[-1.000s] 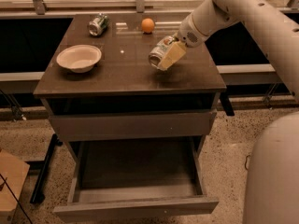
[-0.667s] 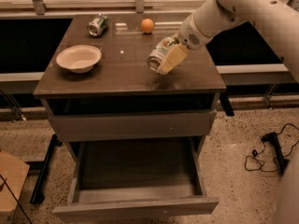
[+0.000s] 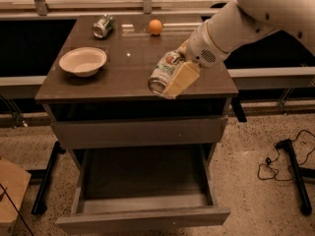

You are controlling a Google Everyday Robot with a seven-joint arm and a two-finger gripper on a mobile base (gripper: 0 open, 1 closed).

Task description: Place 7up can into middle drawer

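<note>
My gripper (image 3: 173, 78) is shut on the 7up can (image 3: 163, 72), a pale silver and green can with a red spot, held tilted with its silver end toward the lower left. It hangs above the front right part of the cabinet top (image 3: 123, 77), near its front edge. One cream finger (image 3: 181, 79) lies across the can's near side. The middle drawer (image 3: 142, 186) is pulled out below, wide and shallow, with nothing visible in it. The closed drawer front (image 3: 140, 131) sits above it.
A white bowl (image 3: 82, 61) sits on the left of the top. A darker green can (image 3: 102, 26) lies at the back left and an orange (image 3: 155, 27) at the back middle. A cardboard box (image 3: 10, 193) stands at lower left; a cable and stand (image 3: 290, 166) lie at right.
The gripper with the 7up can has moved toward the front edge of the cabinet top and slightly higher. The other things have not moved.
</note>
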